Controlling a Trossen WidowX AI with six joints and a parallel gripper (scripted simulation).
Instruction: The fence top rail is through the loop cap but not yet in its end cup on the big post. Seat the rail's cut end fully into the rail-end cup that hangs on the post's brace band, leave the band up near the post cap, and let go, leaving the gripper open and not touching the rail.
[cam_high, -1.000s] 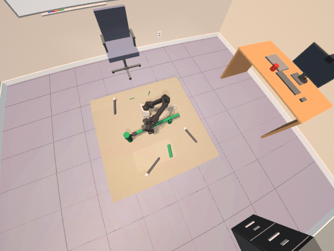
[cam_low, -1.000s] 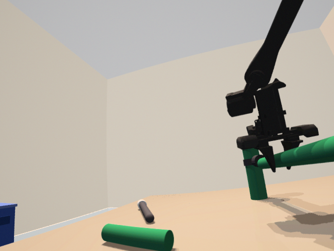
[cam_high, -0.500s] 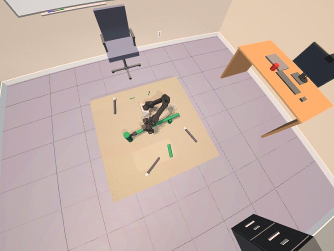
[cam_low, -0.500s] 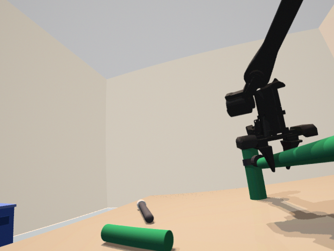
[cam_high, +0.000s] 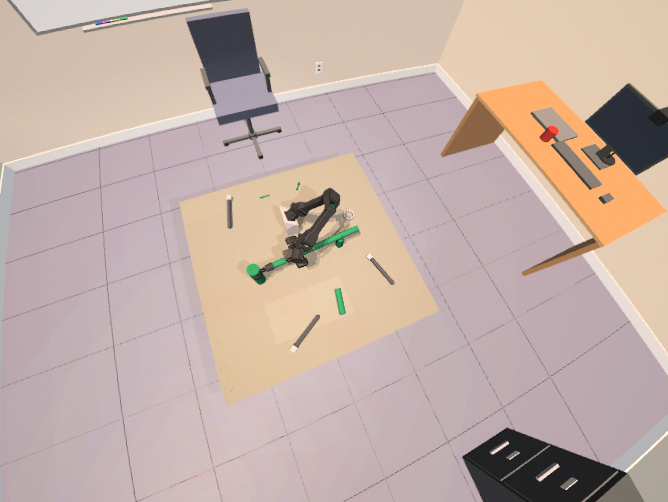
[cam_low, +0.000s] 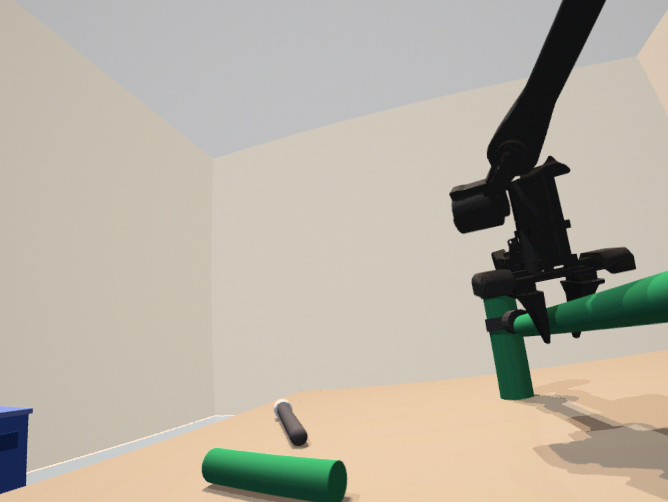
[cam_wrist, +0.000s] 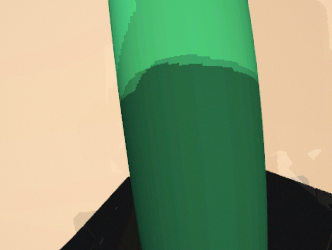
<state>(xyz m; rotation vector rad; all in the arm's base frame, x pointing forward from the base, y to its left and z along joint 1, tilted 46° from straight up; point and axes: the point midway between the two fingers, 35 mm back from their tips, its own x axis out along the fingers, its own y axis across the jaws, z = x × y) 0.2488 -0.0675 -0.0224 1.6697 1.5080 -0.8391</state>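
Note:
The long green rail (cam_high: 278, 263) (cam_low: 631, 304) (cam_wrist: 195, 125) runs above the mat. Its cut end is at the mouth of the dark rail-end cup (cam_high: 268, 266) (cam_low: 507, 320); how deep it sits inside cannot be told. The cup hangs on the dark brace band (cam_low: 493, 324) (cam_high: 258, 278), high on the big green post (cam_low: 514, 367), near its cap. My gripper (cam_high: 298, 262) (cam_low: 561, 335) points down and is shut on the rail, one finger on each side, a short way from the cup. The short green post (cam_high: 339, 242) stands under the rail's far part; the loop cap is not clear.
A loose green tube (cam_high: 339, 301) (cam_low: 272, 473) lies on the mat (cam_high: 243, 367). Dark rods with white ends lie near it (cam_high: 306, 333) (cam_low: 291, 423), at the right (cam_high: 380, 269) and at the back left (cam_high: 229, 212). A silvery ring (cam_high: 348, 210) is beyond the rail.

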